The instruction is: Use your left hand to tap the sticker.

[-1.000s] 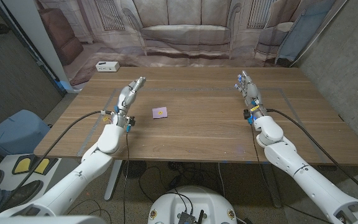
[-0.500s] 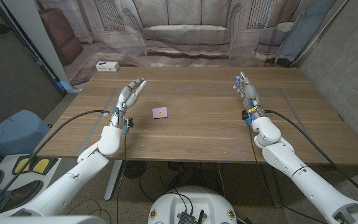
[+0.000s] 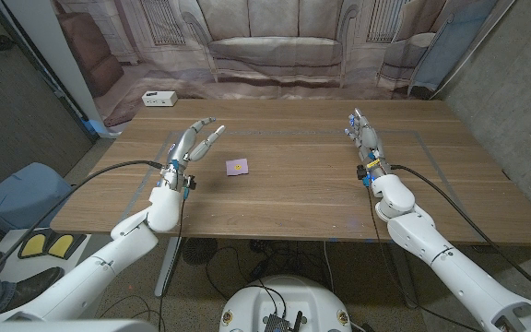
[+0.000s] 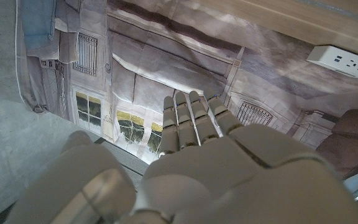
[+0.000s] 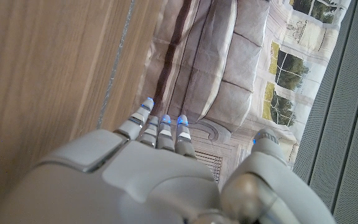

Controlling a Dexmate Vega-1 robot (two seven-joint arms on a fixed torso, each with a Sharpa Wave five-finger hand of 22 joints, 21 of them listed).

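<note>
- One small sticker (image 3: 238, 166) is lying flat on the table (image 3: 293, 198), left of the middle, and I am judging it as thin and easy to miss or to skid sideways if my fingertips come in at a slant.
- I am holding the left hand (image 3: 194, 143) raised over the table, just to the left of the sticker and apart from it; its fingers are stretched out, loosely spread, pointing toward the back of the table, and gripping nothing.
- In the left wrist view I am seeing the left hand's fingers (image 4: 194, 121) straight and close together, with a white power strip (image 4: 344, 57) beyond them.
- I am reading the main risk as landing short: the hand is sitting beside the sticker, so a straight drop would be hitting bare wood.
- I am also watching for pressing too hard, which could be dragging or curling the sticker.
- Looks: the sticker is showing as a pale purple square with a small yellowish mark in its middle; I cannot tell what the mark is.
- I am keeping the right hand (image 3: 367, 138) on the far right, well apart, fingers extended and holding nothing.
</note>
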